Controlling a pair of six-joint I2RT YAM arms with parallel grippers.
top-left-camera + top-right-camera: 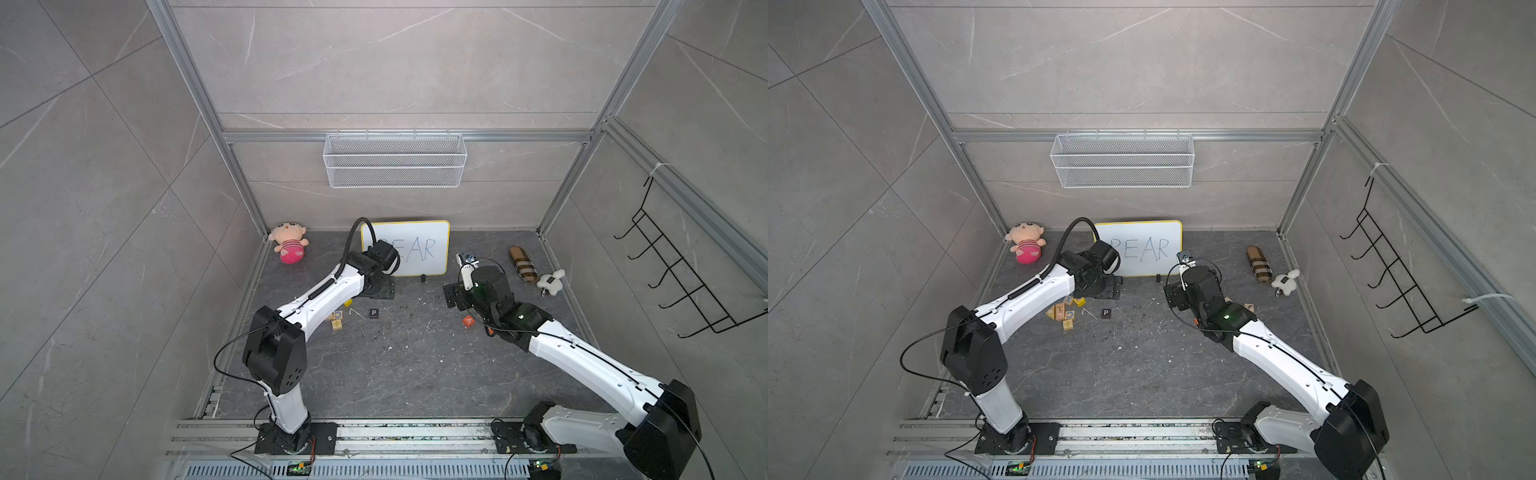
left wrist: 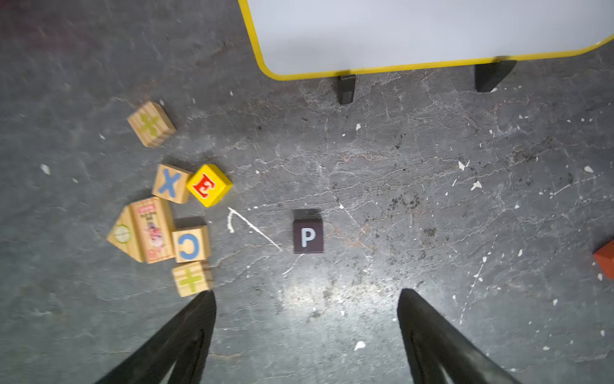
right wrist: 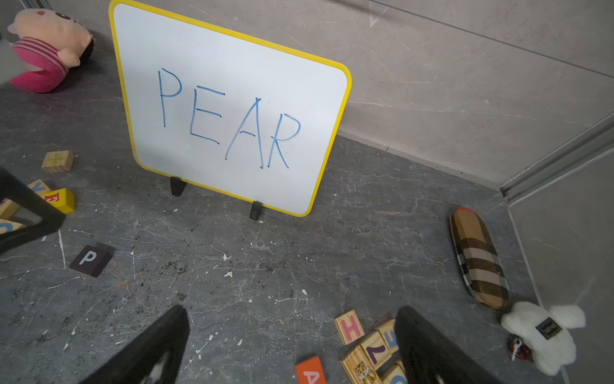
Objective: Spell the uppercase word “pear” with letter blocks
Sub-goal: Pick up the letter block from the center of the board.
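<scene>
The black P block (image 2: 308, 236) lies flat on the dark floor, alone, in both top views (image 1: 373, 313) (image 1: 1106, 313). My left gripper (image 2: 307, 292) hangs open and empty above the floor, with the P block just beyond the gap between its fingers. The yellow E block (image 2: 208, 185) leans against a tan X block at the edge of a cluster. An orange-red A block (image 3: 310, 372) lies near my right gripper (image 3: 292, 311), which is open and empty; the A block also shows in a top view (image 1: 468, 321).
Tan wooden blocks (image 2: 156, 229) cluster beside the E block, and others (image 3: 368, 349) lie by the right gripper's finger. The yellow-framed whiteboard (image 3: 232, 109) stands at the back. A plush doll (image 1: 289, 245), a striped case (image 1: 523, 264) and a white plush (image 1: 550, 282) lie near the walls.
</scene>
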